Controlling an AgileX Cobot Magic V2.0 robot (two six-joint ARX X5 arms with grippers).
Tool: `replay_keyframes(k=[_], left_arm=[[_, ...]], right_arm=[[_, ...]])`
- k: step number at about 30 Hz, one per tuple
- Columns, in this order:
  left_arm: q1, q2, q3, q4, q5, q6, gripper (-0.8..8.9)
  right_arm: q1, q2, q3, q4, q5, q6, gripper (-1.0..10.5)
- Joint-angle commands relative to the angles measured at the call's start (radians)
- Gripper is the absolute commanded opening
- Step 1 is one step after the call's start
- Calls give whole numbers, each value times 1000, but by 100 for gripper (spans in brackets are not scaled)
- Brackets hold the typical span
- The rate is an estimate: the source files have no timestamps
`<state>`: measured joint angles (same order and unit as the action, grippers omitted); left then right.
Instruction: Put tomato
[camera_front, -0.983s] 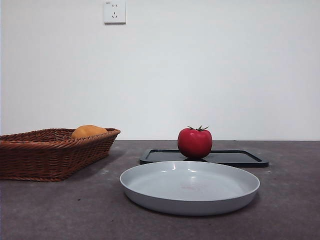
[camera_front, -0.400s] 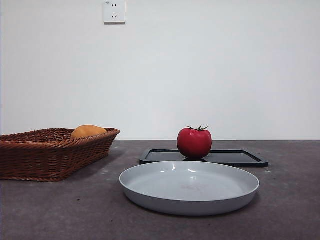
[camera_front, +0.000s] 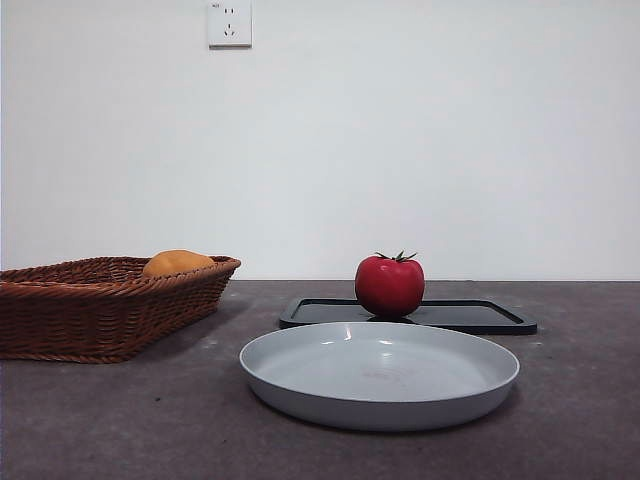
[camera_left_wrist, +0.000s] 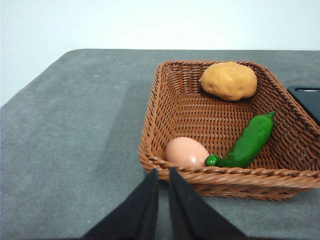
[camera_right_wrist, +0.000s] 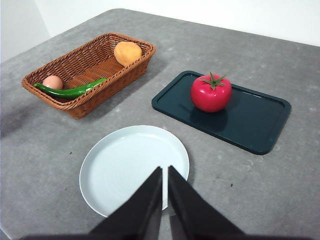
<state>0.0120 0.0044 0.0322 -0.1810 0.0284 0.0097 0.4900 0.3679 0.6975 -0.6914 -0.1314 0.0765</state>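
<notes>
The glossy red tomato (camera_front: 389, 285) with a green stem stands upright on a dark tray (camera_front: 470, 317) behind an empty grey plate (camera_front: 380, 373). In the right wrist view the tomato (camera_right_wrist: 211, 93) sits near the middle of the tray (camera_right_wrist: 250, 120), and the plate (camera_right_wrist: 134, 167) lies nearer. My right gripper (camera_right_wrist: 164, 172) is shut and empty, high above the plate's near rim. My left gripper (camera_left_wrist: 163, 175) is shut and empty, just outside the near wall of the wicker basket (camera_left_wrist: 175, 107). Neither gripper shows in the front view.
The wicker basket (camera_front: 90, 300) at the left holds an orange-yellow rounded potato (camera_left_wrist: 228, 80), a green pepper (camera_left_wrist: 248, 142) and a pale egg (camera_left_wrist: 186, 152). A wall socket (camera_front: 229, 23) is on the white wall behind. The table is grey.
</notes>
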Motion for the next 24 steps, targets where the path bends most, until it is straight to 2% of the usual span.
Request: replay_keyframes(k=[1,16,20,24], left_arm=[[2,-1,-21,-6,1,8,33],[2,-1,-21,-6,1,8,33],[2,-1,-21,-6,1,8,32],[2,-1,-21,-6,1,8,33]], right_arm=[[5,1,10,11,1,1,6],[5,1,10,11,1,1,6],[-51,-8,7,26,-4,1,6],[-159,-41,-27,121,0,1,6]])
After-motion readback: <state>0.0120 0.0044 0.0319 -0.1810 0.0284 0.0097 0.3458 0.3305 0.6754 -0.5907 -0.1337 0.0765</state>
